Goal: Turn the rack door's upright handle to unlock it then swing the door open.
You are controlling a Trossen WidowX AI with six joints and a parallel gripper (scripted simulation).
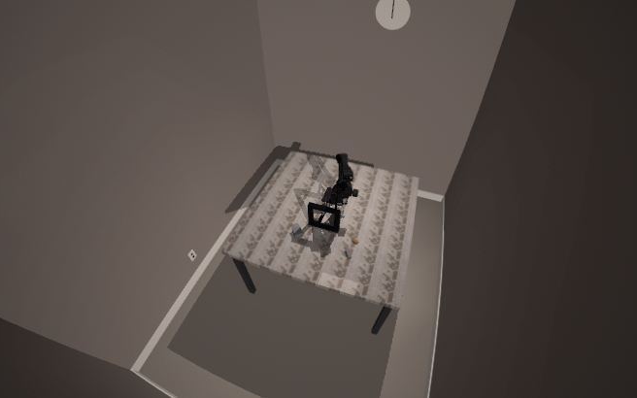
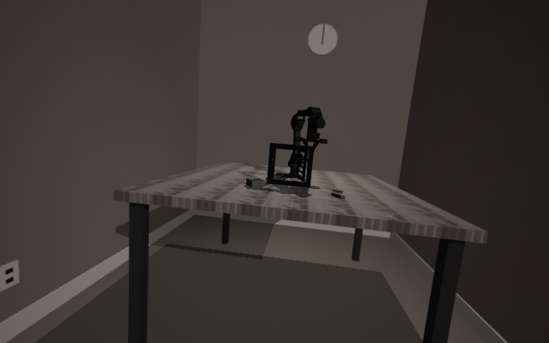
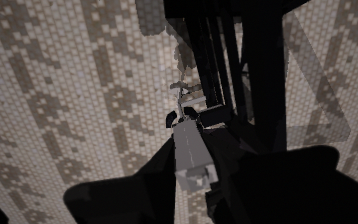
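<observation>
The black frame (image 1: 323, 227) (image 2: 271, 164) stands upright on the table. The barred door (image 2: 301, 168) (image 3: 263, 75) stands swung out from the frame's right side toward the arm, and shows nearly edge-on in the exterior view; its exact angle cannot be read. In the wrist view the grey handle (image 3: 188, 137) lies between the two black fingers, beside the door. My gripper (image 3: 187, 139) is shut on the handle. In the top and exterior views the fingers and handle are too small and dark to tell apart, and the handle's turn is unclear there.
A grey box (image 1: 296, 230) (image 2: 254, 183) lies left of the frame. A small orange piece (image 1: 354, 241) (image 2: 337, 191) and a small blue-grey piece (image 1: 347, 253) (image 2: 337, 196) lie right of the frame, nearer the table's front edge. The arm (image 1: 344, 170) (image 2: 313, 112) stands behind the frame.
</observation>
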